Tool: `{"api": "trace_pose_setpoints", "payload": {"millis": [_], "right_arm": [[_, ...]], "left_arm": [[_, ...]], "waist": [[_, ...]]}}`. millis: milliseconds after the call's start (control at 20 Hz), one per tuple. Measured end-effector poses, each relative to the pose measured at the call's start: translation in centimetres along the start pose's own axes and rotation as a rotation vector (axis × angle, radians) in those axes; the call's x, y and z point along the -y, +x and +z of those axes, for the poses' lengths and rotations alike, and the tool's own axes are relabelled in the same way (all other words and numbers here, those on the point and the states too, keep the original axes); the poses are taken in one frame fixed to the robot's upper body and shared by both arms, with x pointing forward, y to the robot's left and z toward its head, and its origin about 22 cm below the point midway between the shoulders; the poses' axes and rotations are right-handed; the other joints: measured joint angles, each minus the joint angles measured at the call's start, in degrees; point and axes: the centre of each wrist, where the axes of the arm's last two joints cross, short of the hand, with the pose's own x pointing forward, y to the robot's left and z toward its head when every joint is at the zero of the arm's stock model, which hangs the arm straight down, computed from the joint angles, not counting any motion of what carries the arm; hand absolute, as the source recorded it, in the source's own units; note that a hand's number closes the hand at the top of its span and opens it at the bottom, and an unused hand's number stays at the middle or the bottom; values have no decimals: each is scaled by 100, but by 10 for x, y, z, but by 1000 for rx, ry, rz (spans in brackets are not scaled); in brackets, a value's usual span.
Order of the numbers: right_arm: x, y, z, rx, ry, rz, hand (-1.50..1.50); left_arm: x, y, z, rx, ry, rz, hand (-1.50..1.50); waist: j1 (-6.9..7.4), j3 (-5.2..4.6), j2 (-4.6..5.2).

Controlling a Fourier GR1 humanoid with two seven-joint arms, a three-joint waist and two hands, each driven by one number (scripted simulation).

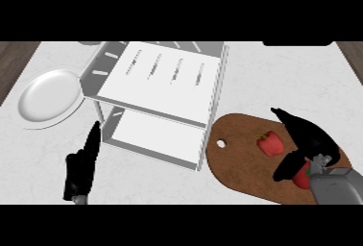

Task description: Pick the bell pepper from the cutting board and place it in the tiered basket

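Right forearm (335, 186), grey, comes in at the lower right corner, cut off by the view's lower edge. Right hand (306, 139) black, spread over the right half of the cutting board: fingers straight, reaching up-left, thumb hanging down-left. Hand is released, grasping nothing. It hides part of the board's right edge. A small red patch (302, 177) shows under the wrist, beside the thumb; cannot tell what it is.

Counter (284, 81) pale marble, dark wood strips at the far left and right top corners. Tiered basket (159, 103), white and grey, sits centre-left, two shelves seen from above; upper shelf has dark slots and overlaps much of the lower shelf, so the lower one is only partly visible. Its top edge is cut off by the view.

Cutting board (245, 168), brown wood, rounded, small hole near its left end, just right of the basket's lower corner. Lower right end hidden by forearm.

Plate (48, 98), white, left of the basket, close to its frame; contact hard to judge.

Left hand (81, 166) black, lower left, fingers straight and pointing up, relaxed, holding nothing, resting beside the basket's lower shelf.

Bell pepper (269, 144), red with a small stem, lies on the cutting board, just left of the right hand's palm, between fingers and thumb, not touched as far as visible.
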Motion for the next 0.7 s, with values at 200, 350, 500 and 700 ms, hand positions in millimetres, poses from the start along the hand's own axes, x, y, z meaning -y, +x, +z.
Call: {"api": "trace_pose_setpoints", "payload": {"millis": [200, 350, 500, 700], "right_arm": [[-12, 0, -6, 9, -4, -9, 150], [-15, 3, -11, 30, -16, 0, 150], [-22, 7, -11, 71, -29, 1, 150], [-25, 2, -17, 122, -92, 69, 150]], "left_arm": [[-5, 2, 1, -13, -4, 6, 0], [3, 3, 2, -20, 2, 6, 0], [-4, 2, 7, -18, 1, 4, 0], [1, -3, 7, -2, 0, 4, 0]], "waist": [[1, -4, 3], [2, -9, 1], [3, -13, 0], [7, -10, -12]]}}
